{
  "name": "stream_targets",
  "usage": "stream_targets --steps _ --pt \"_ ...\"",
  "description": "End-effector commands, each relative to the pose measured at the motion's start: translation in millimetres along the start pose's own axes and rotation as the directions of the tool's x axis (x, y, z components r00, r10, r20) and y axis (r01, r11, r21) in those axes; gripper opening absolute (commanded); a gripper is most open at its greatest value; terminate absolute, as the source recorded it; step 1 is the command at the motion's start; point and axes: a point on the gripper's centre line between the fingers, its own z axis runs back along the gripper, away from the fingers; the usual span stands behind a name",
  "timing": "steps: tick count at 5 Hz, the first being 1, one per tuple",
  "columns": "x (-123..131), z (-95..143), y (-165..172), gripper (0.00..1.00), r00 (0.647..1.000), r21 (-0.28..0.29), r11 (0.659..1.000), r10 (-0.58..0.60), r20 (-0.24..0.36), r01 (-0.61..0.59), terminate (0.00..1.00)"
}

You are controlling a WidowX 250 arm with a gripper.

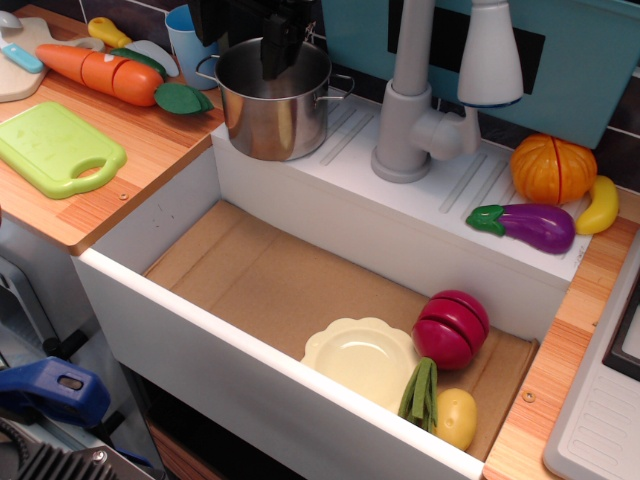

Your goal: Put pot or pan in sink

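Single view, observation.image. No brand, label or legible writing shows on any item.

The stainless-steel pot [272, 100] stands upright on the white ledge behind the sink [190, 330], at the ledge's left end, partly over the wooden counter [150, 150]. The black gripper [275, 45] reaches down into the pot's mouth; its fingers are cut off by the frame and hidden in shadow, so whether they are apart or together cannot be told.

A blue cup [188, 40] stands just behind the pot on its left. The grey faucet [425, 90] rises to the pot's right.

On the counter: green cutting board [55, 148], toy carrot [100, 72].

On the ledge at right: toy eggplant [525, 225], orange pumpkin [552, 168], banana [600, 205].

In the sink, on its brown bottom at the near right: pale yellow scalloped plate [362, 358], red sliced toy [452, 328], green beans [420, 390], potato [456, 418].
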Motion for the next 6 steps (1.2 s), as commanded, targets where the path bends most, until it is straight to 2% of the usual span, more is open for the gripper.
stream_targets --steps 1,2,3,4,5,6 --pt "0.0 0.0 0.0 1.00 1.000 0.000 1.000 0.000 0.000 0.000 0.00" --pt "4.2 -1.5 1.3 1.00 0.988 0.049 0.990 -0.134 0.074 0.131 0.00" --pt "7.3 -8.8 2.1 1.00 0.948 0.096 0.961 -0.271 0.167 0.258 0.00" --pt "20.2 -17.1 4.8 1.00 0.892 0.177 0.919 -0.387 0.233 0.353 0.00" --pt "33.2 -27.5 7.6 1.00 0.881 0.174 0.916 -0.398 0.257 0.363 0.00" --pt "42.2 -41.4 8.5 1.00 0.877 0.127 0.922 -0.388 0.285 0.366 0.00"
